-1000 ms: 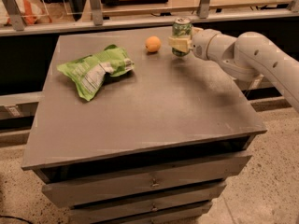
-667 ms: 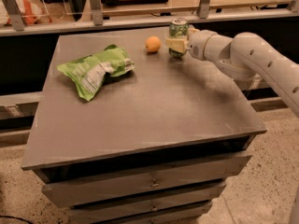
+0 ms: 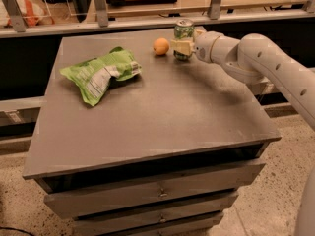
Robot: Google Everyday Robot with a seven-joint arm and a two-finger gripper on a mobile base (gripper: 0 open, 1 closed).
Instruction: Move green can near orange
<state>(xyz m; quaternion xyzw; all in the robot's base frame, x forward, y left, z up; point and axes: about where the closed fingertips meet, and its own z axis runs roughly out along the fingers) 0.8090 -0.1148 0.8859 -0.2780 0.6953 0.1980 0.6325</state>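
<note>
The green can (image 3: 183, 32), with a silver top, stands upright at the far edge of the grey cabinet top (image 3: 162, 112). My gripper (image 3: 181, 47) reaches in from the right and is shut on the can's lower body with pale fingers (image 3: 179, 46). The orange (image 3: 161, 46) sits on the top just left of the can, a small gap apart. The can's base shows below the fingers.
A crumpled green-and-white chip bag (image 3: 101, 73) lies at the left of the top. A metal railing (image 3: 147, 21) runs behind the far edge. My white arm (image 3: 266, 63) spans the right side. Drawers (image 3: 157, 193) face the front.
My gripper has carried the can a little to the left, closing the gap to the orange. The orange and chip bag have not moved.
</note>
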